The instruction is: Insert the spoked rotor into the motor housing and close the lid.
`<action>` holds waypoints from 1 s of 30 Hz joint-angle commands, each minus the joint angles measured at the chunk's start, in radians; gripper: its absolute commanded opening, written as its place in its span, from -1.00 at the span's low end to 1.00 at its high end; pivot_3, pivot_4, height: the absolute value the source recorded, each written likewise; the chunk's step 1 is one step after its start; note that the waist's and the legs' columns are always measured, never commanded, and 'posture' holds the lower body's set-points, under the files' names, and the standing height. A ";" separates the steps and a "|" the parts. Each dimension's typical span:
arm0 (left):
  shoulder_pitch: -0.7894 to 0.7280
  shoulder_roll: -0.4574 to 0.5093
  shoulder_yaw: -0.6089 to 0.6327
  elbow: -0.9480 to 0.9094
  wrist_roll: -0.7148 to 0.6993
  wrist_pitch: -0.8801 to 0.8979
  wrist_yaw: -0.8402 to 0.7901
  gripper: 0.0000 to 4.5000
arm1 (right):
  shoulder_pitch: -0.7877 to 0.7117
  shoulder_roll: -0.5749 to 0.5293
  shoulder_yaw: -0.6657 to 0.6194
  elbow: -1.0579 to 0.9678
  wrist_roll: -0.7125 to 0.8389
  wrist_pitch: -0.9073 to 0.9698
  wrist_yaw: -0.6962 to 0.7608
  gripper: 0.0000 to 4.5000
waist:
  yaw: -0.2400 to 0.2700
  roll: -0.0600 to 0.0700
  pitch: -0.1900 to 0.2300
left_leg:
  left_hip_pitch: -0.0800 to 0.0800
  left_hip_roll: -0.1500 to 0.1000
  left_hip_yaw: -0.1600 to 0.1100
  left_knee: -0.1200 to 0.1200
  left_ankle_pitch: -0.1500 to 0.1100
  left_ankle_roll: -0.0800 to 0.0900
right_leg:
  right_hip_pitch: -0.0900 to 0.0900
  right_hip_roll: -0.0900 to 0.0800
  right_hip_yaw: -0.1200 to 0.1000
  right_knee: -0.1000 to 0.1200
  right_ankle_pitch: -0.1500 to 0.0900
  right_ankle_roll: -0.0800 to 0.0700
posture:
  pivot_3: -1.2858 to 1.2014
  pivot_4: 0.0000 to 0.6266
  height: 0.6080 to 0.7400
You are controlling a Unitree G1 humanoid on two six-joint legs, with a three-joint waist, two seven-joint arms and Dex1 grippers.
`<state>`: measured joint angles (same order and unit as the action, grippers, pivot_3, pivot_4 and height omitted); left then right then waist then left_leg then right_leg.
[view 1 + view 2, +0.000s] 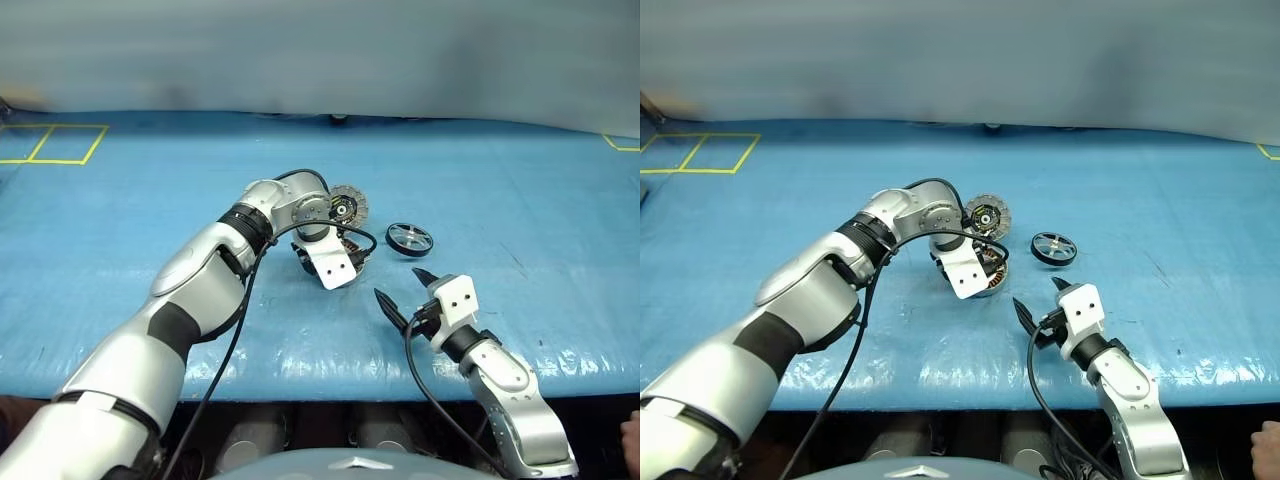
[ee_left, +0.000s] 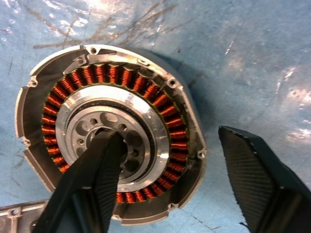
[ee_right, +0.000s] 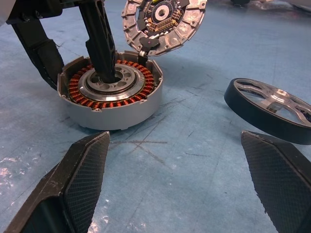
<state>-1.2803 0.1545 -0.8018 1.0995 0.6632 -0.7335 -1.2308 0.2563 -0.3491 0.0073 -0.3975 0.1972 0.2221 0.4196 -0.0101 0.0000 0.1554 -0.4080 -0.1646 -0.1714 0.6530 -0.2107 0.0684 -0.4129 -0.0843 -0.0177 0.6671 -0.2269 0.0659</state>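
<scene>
Right gripper [image 3: 175, 184]: fingers wide apart, empty.
Left gripper [image 2: 180, 184]: fingers apart — one in motor housing [image 3: 114, 97].
Spoked rotor [image 3: 272, 109]: rigid, slick — grip rim.

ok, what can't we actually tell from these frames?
- Head views: the motor housing is mostly covered by the left gripper and its wrist.
- Right wrist view: the spoked rotor is cut by the edge.
- Left wrist view: one finger hides the housing's centre bore; contact unclear.

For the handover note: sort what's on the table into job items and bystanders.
Job: motor housing, lid standing open, spoked rotor lying beside the housing, left gripper straddling the housing wall.
Bystanders: blue table cover, yellow tape marks.
</scene>
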 commanded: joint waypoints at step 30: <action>0.285 0.323 -0.010 -0.742 -0.350 0.303 -0.384 0.03 | -0.072 0.014 0.026 0.032 -0.001 -0.044 0.024 1.00 | -0.001 0.001 0.000 | -0.002 0.001 0.002 0.001 0.000 0.000 | -0.003 0.002 0.004 0.001 0.004 -0.005 | 0.03 -0.52 1.00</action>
<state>-0.9994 0.4746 -0.8041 0.3976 0.3423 -0.4446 -1.6121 0.1976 -0.3375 0.0337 -0.3544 0.1935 0.2003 0.4383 -0.0110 0.0011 0.1549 -0.4097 -0.1641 -0.1695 0.6541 -0.2108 0.0682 -0.4164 -0.0826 -0.0136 0.6682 -0.2231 0.0612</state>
